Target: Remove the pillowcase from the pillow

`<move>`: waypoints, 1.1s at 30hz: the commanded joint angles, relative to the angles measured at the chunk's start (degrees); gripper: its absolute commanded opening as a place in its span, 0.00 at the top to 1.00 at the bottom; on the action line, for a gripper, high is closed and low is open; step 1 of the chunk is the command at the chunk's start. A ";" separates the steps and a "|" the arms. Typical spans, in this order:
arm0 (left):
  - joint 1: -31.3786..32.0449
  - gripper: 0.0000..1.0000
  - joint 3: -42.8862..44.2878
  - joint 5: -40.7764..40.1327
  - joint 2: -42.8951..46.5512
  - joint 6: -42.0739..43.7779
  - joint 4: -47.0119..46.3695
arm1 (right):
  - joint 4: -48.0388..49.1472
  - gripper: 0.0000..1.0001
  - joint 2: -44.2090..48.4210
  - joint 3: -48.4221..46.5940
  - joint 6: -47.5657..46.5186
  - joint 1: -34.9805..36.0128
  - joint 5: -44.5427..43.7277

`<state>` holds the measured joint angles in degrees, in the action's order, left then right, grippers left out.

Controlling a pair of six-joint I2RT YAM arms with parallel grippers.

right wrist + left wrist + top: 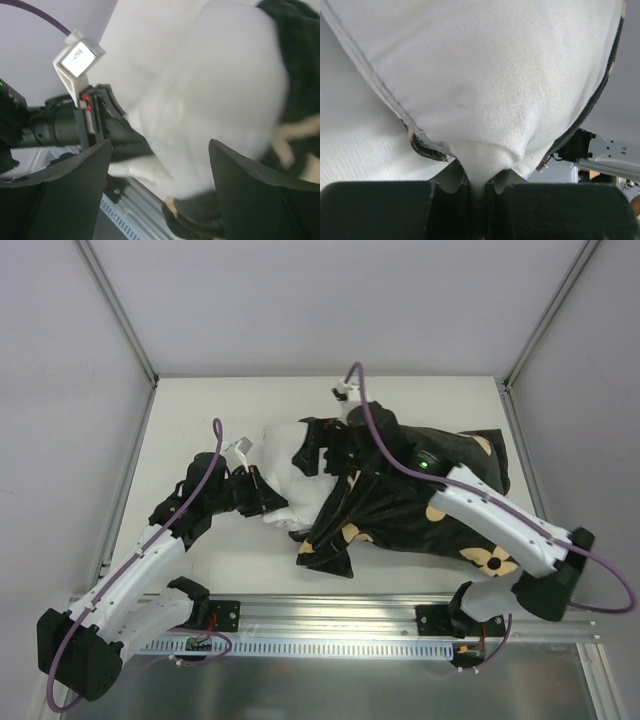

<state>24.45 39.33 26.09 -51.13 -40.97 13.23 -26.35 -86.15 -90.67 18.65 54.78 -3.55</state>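
The left gripper (477, 187) clamps the pillow (278, 462) at its bare end, toward the table (200, 410)'s left edge. The pillowcase (400, 520) stretches off rightward, nearest the right gripper (160, 147), whose jaws stand spread and empty.

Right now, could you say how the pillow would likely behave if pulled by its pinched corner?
Probably floppy: the pillow puckers into a point where the left gripper pinches it. Likely it drags the pillowcase along, since that covers its other end.
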 commanded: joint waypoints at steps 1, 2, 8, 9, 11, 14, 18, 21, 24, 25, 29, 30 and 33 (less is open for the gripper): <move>0.87 1.00 -1.10 -3.49 1.82 -1.48 -2.60 | -1.32 0.18 13.62 9.17 -2.83 -0.29 -10.21; 0.78 1.00 -1.53 -3.93 2.18 -1.65 -2.60 | -2.64 0.18 15.12 11.29 -2.83 -0.47 -15.03; 0.86 1.00 -2.33 -5.17 1.92 -2.36 -3.39 | -12.14 0.17 13.65 15.79 -0.64 -0.38 -20.35; 0.87 1.00 -2.16 -5.08 1.57 -2.62 -3.39 | -12.50 0.17 11.20 15.53 -0.38 -0.29 -20.79; 0.87 1.00 -1.63 -4.73 1.13 -2.80 -3.48 | -12.59 0.19 9.43 15.61 -0.11 -0.38 -20.88; 0.69 1.00 -1.28 -6.39 1.83 -3.06 -3.48 | -12.50 0.46 8.10 17.01 1.20 -0.64 -22.63; -1.50 1.00 -0.92 -4.47 0.95 -3.59 -3.39 | -12.50 0.94 12.22 20.27 2.61 -3.27 -24.74; -5.62 1.00 -0.75 -3.86 1.82 -2.72 -2.08 | -12.85 0.99 18.37 23.78 1.56 -7.13 -26.33; -12.46 1.00 1.88 -2.63 2.79 -1.57 2.66 | -14.87 0.99 25.73 28.33 0.60 -13.79 -27.21; -14.23 1.00 2.50 -2.18 3.32 -1.39 3.72 | -15.22 0.98 27.60 29.66 0.42 -16.00 -25.99; -23.55 1.00 4.17 1.33 5.34 -1.92 5.66 | -16.36 0.96 35.95 35.29 -0.28 -25.06 -21.77; -25.05 1.00 4.17 1.94 5.87 -2.27 6.18 | -16.45 0.98 37.09 36.09 -0.37 -27.34 -21.15; -32.16 1.00 3.65 4.40 8.06 -3.67 6.28 | -16.72 0.99 40.79 38.72 0.24 -29.64 -19.22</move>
<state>-0.27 40.32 34.72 -45.98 -43.53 19.81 -36.47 -48.77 -53.52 20.95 29.28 -16.16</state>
